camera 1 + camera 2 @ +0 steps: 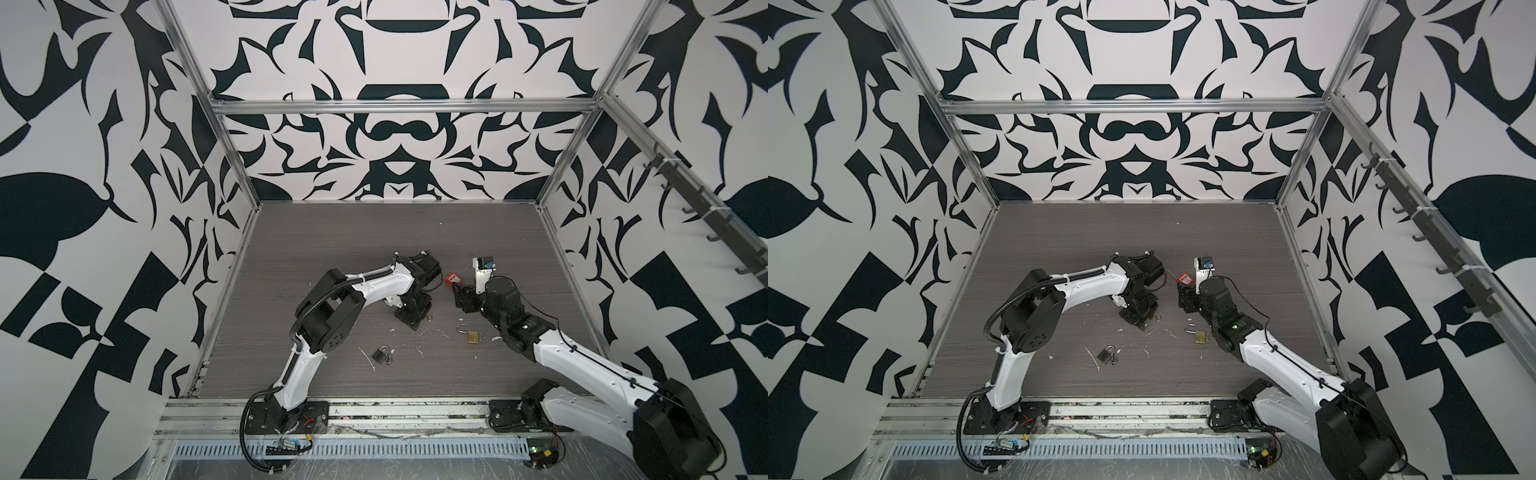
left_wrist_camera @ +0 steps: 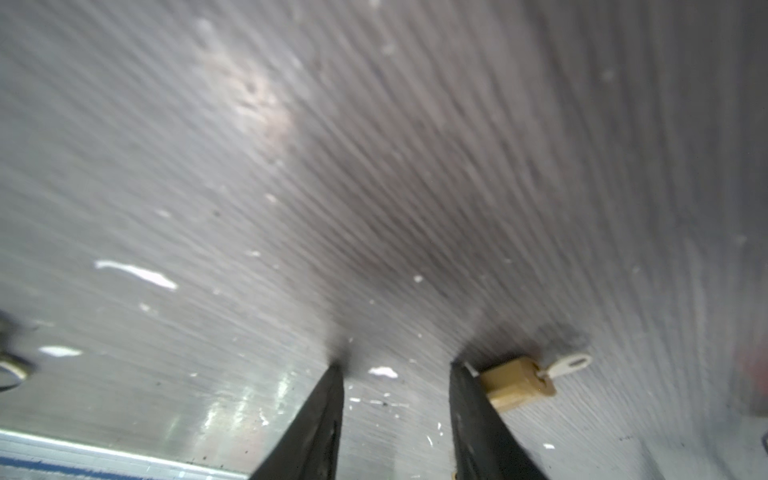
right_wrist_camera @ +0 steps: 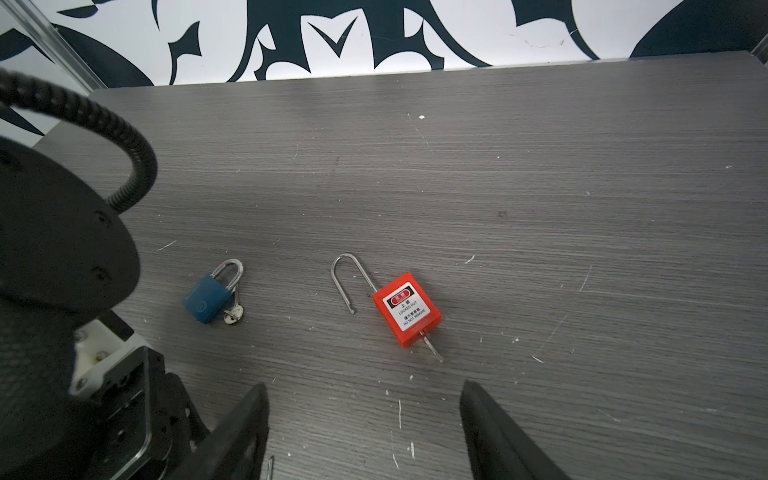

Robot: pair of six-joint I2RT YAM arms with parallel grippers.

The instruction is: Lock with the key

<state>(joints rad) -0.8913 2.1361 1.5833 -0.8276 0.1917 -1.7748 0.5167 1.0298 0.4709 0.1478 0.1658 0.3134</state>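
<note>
Looking down in both top views, I see the left gripper (image 1: 411,322) (image 1: 1138,322) pointing down close over the grey table (image 1: 332,232) near its middle. From up here I cannot tell how its jaws stand. A brass padlock (image 1: 472,336) (image 1: 1200,337), its shackle swung open, lies between 3 and 4 o'clock from that gripper, near but apart. A dark padlock (image 1: 379,355) (image 1: 1104,353) lies at about 7 o'clock from it. The right gripper (image 1: 459,293) (image 1: 1183,297) sits at 2 o'clock from the left one. A red padlock (image 1: 453,277) (image 1: 1185,277) lies just beside its tip, at 11 o'clock.

The left wrist view is smeared and soft. The left gripper (image 2: 397,368) has its two black fingers (image 2: 320,415) a moderate way apart, with only bare table (image 2: 374,166) and white flecks between them. The brass padlock (image 2: 519,384) lies just past the outer side of one finger, a silver key (image 2: 569,365) stuck in its end.

In the right wrist view the right gripper (image 3: 363,384) has its jaws wide and empty. Ahead of them the red padlock (image 3: 407,313) lies flat on the table (image 3: 498,166), label up. Its long shackle (image 3: 347,282) is open, and a steel key (image 3: 432,349) in its base points back towards the gripper. A blue padlock (image 3: 208,299), shackle shut and small keys (image 3: 234,313) at its side, lies near the red one, on the side towards the left arm (image 3: 62,270).
</note>
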